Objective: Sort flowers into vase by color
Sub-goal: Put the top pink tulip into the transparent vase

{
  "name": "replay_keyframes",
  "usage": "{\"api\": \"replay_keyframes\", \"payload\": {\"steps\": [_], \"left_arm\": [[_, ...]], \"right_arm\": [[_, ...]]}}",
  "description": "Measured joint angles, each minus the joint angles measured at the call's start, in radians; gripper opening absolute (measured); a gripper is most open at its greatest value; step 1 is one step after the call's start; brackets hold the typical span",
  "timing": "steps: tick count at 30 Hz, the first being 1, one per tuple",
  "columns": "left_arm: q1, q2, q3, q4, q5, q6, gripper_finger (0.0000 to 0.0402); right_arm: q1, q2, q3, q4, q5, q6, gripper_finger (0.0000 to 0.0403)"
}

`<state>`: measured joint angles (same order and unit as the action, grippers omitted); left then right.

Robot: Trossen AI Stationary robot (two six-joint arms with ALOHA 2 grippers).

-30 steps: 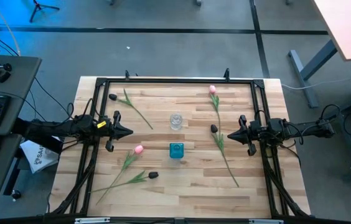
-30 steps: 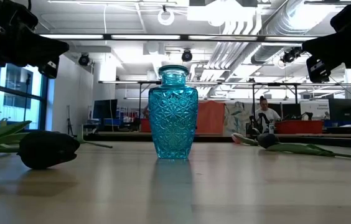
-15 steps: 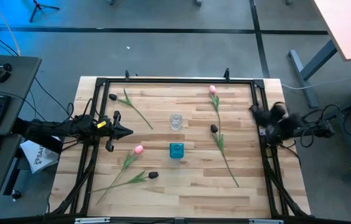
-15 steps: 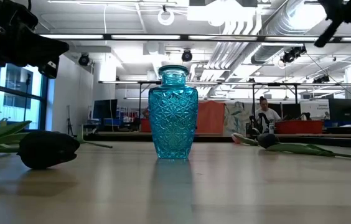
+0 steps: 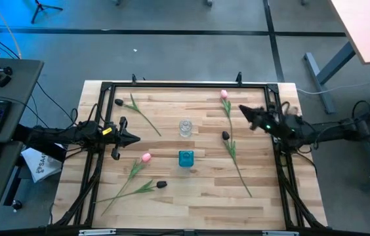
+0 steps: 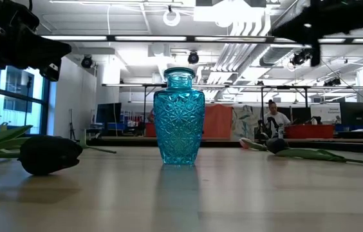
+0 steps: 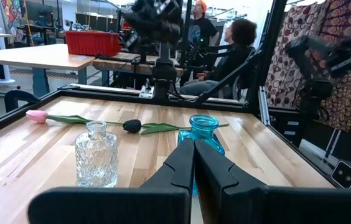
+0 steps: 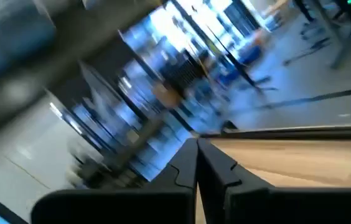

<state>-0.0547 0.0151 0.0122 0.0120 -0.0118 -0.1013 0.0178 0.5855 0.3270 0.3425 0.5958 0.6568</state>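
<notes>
Flowers are scattered flat on the table [image 5: 191, 196], none of them in a vase. A pink tulip [image 5: 224, 94] lies near the far edge right of centre, its stem running toward the near side, and a dark tulip [image 5: 226, 136] lies just below it with its long stem stretched toward the near right. Another dark tulip [image 5: 119, 102] is seen at the far left, its stem angled toward the table's middle. A second pink tulip [image 5: 146, 157] lies left of the blue vase [image 5: 185, 158], and a third dark tulip [image 5: 161, 185] lies near it toward the near side, with both stems trailing to the near left. The blue vase stands upright at the table's centre, and the clear vase [image 5: 185, 127] stands upright just beyond it, apart from it. The left hand [image 5: 131, 138] is held at the left side of the table, pointing toward the vases, with its fingers [image 7: 182, 163] pressed together and nothing between them. The right hand [image 5: 244, 111] is raised over the right side of the table, angled toward the far pink tulip, and its fingers [image 8: 188, 163] are likewise seen closed together on nothing. A person [image 7: 234, 46] is seen seated in the room beyond the table.
</notes>
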Motion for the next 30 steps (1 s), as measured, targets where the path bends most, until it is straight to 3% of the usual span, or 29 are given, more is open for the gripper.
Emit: {"api": "replay_keyframes", "payload": {"steps": [5,9,12,24,30], "left_arm": [[0.0,0.0,0.0,0.0,0.0,0.0,0.0],[0.0,0.0,0.0,0.0,0.0,0.0,0.0],[0.0,0.0,0.0,0.0,0.0,0.0,0.0],[0.0,0.0,0.0,0.0,0.0,0.0,0.0],[0.0,0.0,0.0,0.0,0.0,0.0,0.0]], "right_arm": [[-0.145,0.327,0.349,-0.486,-0.206,-0.042,0.0],[-0.248,0.551,0.564,-0.964,-0.229,0.056,0.0001],[-0.332,0.679,0.638,-1.162,-0.262,0.032,0.0015],[-0.675,0.966,0.648,-1.049,-0.681,-0.256,0.0184],[-0.721,1.062,0.648,-1.031,-0.708,-0.298,0.0225]]}}
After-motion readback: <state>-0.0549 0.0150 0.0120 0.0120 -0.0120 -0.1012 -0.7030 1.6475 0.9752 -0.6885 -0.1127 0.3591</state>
